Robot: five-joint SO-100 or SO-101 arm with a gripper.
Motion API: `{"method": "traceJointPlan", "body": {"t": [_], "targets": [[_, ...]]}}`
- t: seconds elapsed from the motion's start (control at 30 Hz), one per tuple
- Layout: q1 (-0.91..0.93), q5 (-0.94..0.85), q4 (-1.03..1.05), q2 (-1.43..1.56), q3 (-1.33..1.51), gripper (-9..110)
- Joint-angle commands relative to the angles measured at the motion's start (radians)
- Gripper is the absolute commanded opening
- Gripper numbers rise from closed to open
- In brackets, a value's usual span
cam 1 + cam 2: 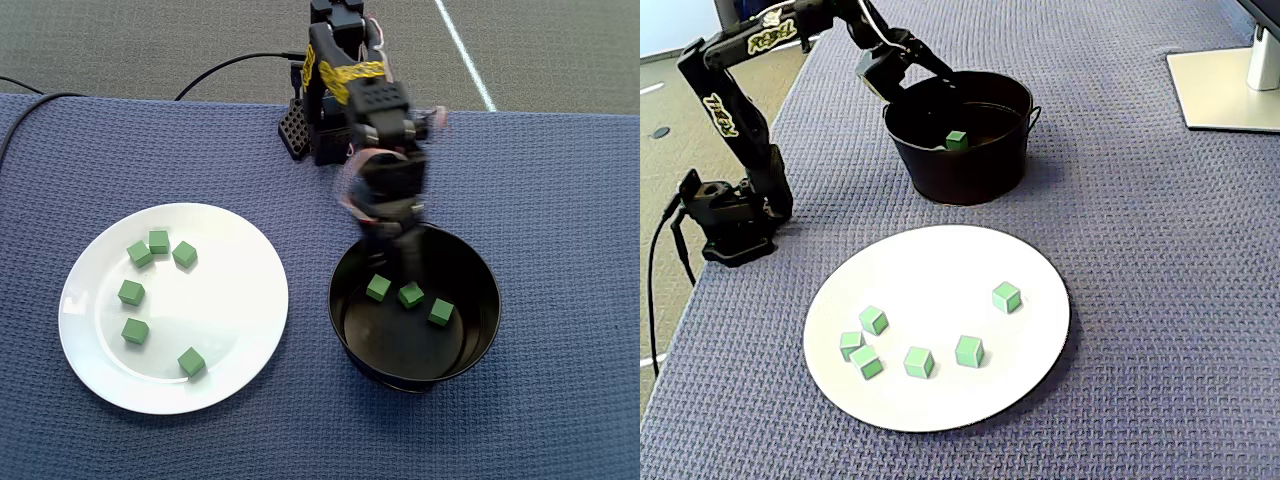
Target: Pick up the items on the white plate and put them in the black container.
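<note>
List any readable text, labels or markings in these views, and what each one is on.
Pale lettering on the arm's upper link: about four letters, too blurred to read for sure.
Pale lettering on the arm's lower link: same style, also too blurred.
Yellow band with dark marks on the arm: too small to read.
No text shows on the white plate, black container or green cubes.
</note>
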Motion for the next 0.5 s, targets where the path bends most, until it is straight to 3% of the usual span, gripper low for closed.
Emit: {"method": "traceJointPlan", "body": {"t": [0.0, 0.13, 0.3, 0.47], "targets": [[0.5, 0.336, 0.074, -0.084, -0.29, 16], [0.704, 0.574, 0.238, -0.459, -0.621, 20], [0.669, 0.66, 0.264, -0.779, -0.819, 17], [0.589, 0.647, 0.218, -0.917, -0.87, 17]]}}
